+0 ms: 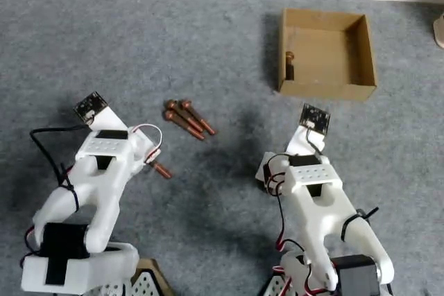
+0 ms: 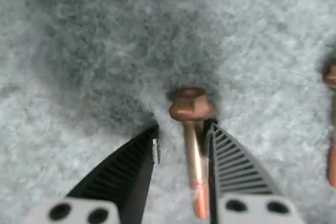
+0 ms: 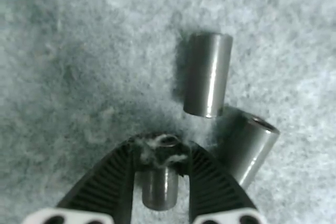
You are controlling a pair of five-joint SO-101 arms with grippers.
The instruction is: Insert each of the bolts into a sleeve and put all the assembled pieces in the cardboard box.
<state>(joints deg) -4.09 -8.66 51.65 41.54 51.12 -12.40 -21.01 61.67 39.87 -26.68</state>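
L fingers (image 2: 151, 145) open, straddling a bolt (image 2: 192, 145) flat on the worktop (image 1: 222, 53), shank against one finger. R fingers (image 3: 123, 174) clamped on a sleeve (image 3: 159, 188), 2 more sleeves (image 3: 208, 74) just beside. 3 spare bolts (image 1: 189, 117) mid-worktop. Box (image 1: 326, 90) at 1 o'clock, one piece (image 1: 289, 64) inside.

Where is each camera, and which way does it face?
High view: fixed above table, looking down; left arm, right arm, cardboard box, loose bolts.
Left wrist view: on left arm, facing table; left gripper around a bolt.
Right wrist view: on right arm, facing table; right gripper holding a sleeve.
Shared: high and left wrist views show that bolt.
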